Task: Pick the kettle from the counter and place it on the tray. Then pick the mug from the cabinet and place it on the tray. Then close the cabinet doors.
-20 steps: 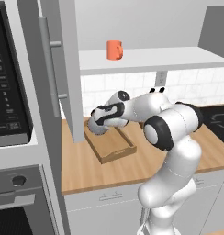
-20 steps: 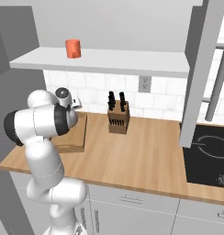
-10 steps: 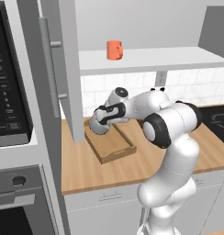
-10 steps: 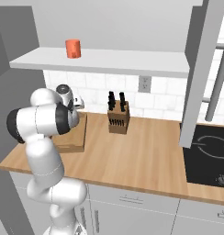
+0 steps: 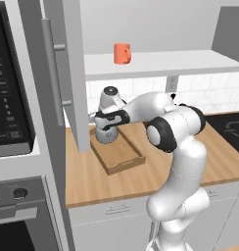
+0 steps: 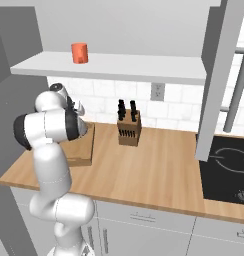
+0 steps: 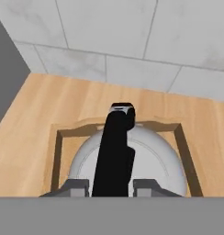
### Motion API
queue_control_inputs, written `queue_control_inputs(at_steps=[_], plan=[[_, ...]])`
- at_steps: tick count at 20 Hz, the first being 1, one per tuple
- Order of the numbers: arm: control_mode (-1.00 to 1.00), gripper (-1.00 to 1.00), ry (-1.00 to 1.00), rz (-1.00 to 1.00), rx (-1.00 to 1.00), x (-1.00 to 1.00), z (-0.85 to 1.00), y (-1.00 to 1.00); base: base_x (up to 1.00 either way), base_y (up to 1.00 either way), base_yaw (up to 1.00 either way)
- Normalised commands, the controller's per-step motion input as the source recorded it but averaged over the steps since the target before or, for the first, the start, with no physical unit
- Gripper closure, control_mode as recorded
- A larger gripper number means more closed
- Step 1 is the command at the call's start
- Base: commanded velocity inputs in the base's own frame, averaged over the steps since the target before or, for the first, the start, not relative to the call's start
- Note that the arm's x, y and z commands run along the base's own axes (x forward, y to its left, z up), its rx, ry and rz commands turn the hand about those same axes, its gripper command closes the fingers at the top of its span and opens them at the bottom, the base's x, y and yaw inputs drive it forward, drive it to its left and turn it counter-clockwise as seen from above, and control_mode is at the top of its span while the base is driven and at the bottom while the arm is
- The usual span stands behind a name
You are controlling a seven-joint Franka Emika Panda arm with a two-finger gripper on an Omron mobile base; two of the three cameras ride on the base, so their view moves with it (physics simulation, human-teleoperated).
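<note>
Over the last second the arm has risen a little over the tray's back end. Nearest the hand camera, the gripper (image 7: pixel 112 186) straddles the dark handle of the kettle (image 7: pixel 155 158), fingertips (image 7: pixel 76 187) just beside it on either side, so the jaws look narrow; whether they grip or have let go I cannot tell. The kettle sits inside the tray (image 5: pixel 122 158) on the counter (image 6: pixel 159 172), likely just set down. Farther up, the mug (image 5: pixel 122 53) waits on the open cabinet (image 5: pixel 155 61) shelf, next in turn.

arm bent low, jaws spread — wrist down
</note>
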Motion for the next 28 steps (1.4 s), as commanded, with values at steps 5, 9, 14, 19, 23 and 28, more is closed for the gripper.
queue_control_inputs(at_steps=[5, 9, 14, 19, 23, 28], plan=[[-1.0, -1.0, 0.0, -0.07, 0.0, -0.02, -0.13, 0.09, 0.0, 0.0, 0.0], [-1.0, -1.0, 0.0, -0.06, 0.0, 0.0, -0.09, 0.0, 0.0, 0.0, 0.0], [-1.0, -1.0, 0.0, -0.03, 0.0, -0.03, -0.01, 0.0, 0.0, 0.0, 0.0], [-1.0, -1.0, 0.0, 0.0, 0.0, -0.23, 0.0, -0.12, 0.0, 0.0, 0.0], [-1.0, -1.0, 0.0, -0.02, 0.0, -0.29, 0.0, -0.23, 0.0, 0.0, 0.0], [-1.0, -1.0, 0.0, 0.0, 0.0, -0.17, 0.0, -0.14, 0.0, 0.0, 0.0]])
